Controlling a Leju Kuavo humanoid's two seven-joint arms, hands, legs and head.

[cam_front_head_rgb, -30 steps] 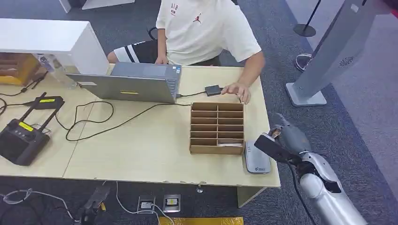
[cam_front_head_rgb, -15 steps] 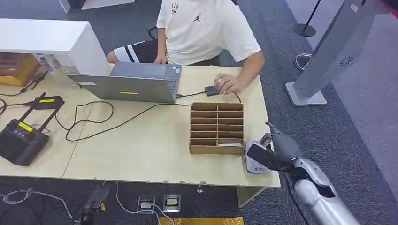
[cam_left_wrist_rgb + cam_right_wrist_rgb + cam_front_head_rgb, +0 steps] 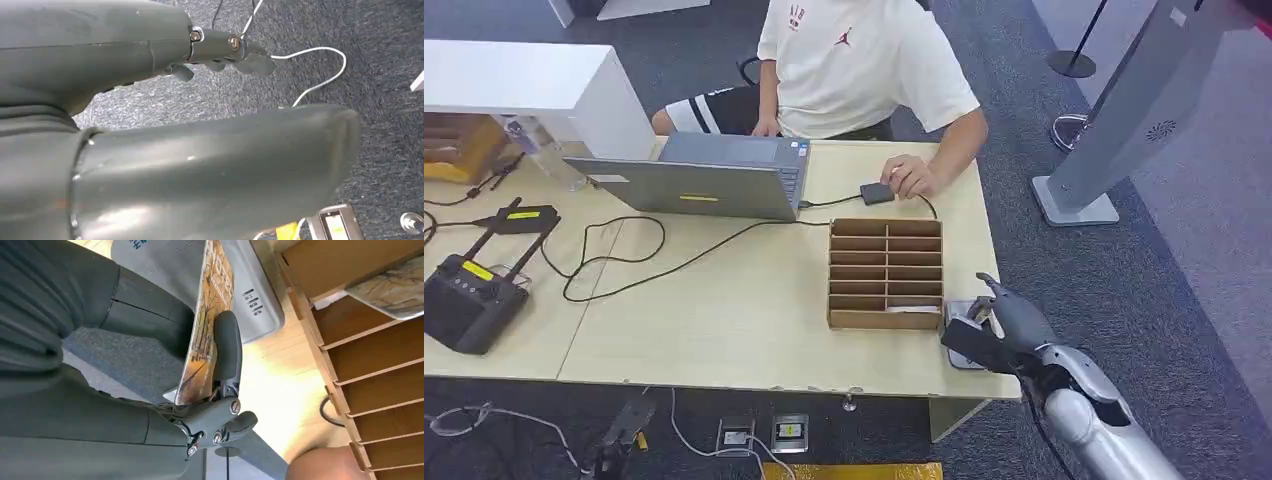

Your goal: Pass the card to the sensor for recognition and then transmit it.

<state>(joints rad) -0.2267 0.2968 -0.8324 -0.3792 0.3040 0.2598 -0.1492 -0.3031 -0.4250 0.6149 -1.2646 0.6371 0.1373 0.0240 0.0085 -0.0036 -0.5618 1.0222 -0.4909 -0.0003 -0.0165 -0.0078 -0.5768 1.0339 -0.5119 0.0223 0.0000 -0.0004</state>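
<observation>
My right hand [image 3: 998,327] hovers at the table's front right corner, over the grey sensor pad [image 3: 954,309], hiding most of it. The right wrist view shows that hand [image 3: 125,340] pinching a picture card [image 3: 207,325] on edge between the thumb and a dark finger [image 3: 227,347]. The card hangs just above the grey sensor pad [image 3: 250,295]. My left hand [image 3: 100,50] hangs over the carpet, fingers apart and holding nothing.
A cardboard slot rack [image 3: 886,272] stands just left of the sensor, with a card [image 3: 395,285] in one slot. A person sits at the far side, one hand on a small black device [image 3: 877,192]. A laptop [image 3: 699,180], cables and a black controller [image 3: 469,295] lie to the left.
My right hand has carried the card left and down, from beside the table edge to over the sensor pad. The person's hand has shifted onto the black device.
</observation>
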